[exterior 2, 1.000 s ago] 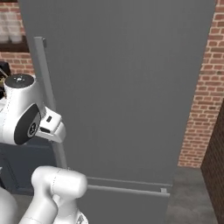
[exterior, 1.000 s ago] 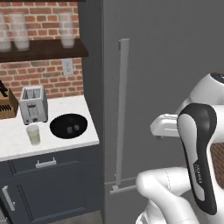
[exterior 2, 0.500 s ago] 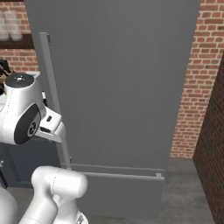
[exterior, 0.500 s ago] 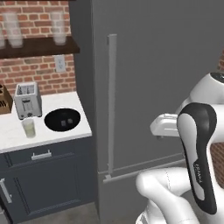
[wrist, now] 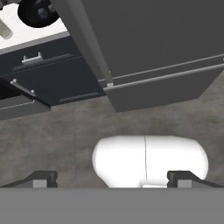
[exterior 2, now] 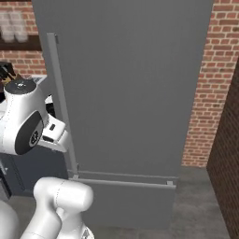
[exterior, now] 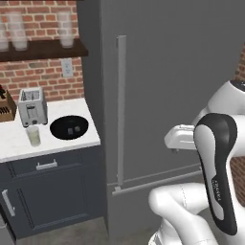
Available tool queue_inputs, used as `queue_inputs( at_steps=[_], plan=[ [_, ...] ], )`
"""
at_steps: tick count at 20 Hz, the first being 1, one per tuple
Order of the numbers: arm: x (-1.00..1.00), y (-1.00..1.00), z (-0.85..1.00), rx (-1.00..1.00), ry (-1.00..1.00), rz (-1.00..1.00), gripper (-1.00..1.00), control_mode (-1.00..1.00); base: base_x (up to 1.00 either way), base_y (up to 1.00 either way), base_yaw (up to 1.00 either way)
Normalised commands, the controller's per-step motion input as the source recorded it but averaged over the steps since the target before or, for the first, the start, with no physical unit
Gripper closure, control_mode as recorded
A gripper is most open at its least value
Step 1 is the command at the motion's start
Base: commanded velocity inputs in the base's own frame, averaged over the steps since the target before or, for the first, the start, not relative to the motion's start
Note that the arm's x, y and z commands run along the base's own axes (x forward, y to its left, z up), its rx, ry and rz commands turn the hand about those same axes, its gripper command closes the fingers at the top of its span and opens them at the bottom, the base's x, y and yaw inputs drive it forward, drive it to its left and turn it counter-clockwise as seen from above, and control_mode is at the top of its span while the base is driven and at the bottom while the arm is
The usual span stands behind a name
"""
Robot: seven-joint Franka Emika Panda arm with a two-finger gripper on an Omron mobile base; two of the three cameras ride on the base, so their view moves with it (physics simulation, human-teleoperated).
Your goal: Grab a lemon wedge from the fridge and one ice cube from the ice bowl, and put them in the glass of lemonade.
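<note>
— Fridge [exterior: 162,86] first: where is it sitting?

— Straight ahead of me, door shut, with its long bar handle [exterior: 121,110] standing upright along the left edge.

— And your gripper [wrist: 112,177]?

— I am holding it spread wide, gripping nothing, pointing down at the grey floor [wrist: 65,135].

— The counter items?

— The ice bowl [exterior: 69,128] is lying on the white counter [exterior: 14,143] left of the fridge, with the glass of lemonade [exterior: 33,135] standing just beside it, in front of the toaster [exterior: 32,106].

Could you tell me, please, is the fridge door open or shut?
Shut. The fridge shows one flat grey front in both base views, the handle flush along its edge, no shelves visible.
</note>
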Motion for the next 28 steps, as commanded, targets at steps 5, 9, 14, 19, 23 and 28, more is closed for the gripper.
queue_inputs(
  at_steps=[5, 9, 14, 19, 23, 28],
  plan=[
    [0.00, 0.00, 0.00, 0.00, 0.00, 0.00, -1.00, 1.00, -0.05, 0.09, 0.06],
    [0.00, 0.00, 0.00, 0.00, 0.00, 0.00, -1.00, 1.00, -0.14, 0.29, 0.00],
    [0.00, 0.00, 0.00, 0.00, 0.00, 0.00, -1.00, 1.00, -0.22, 0.41, -0.01],
    [0.00, 0.00, 0.00, 0.00, 0.00, 0.00, -1.00, 1.00, -0.27, 0.50, -0.17],
    [0.00, 0.00, 0.00, 0.00, 0.00, 0.00, -1.00, 1.00, -0.12, 0.45, -0.33],
    [0.00, 0.00, 0.00, 0.00, 0.00, 0.00, -1.00, 1.00, -0.10, 0.25, -0.41]
  ],
)
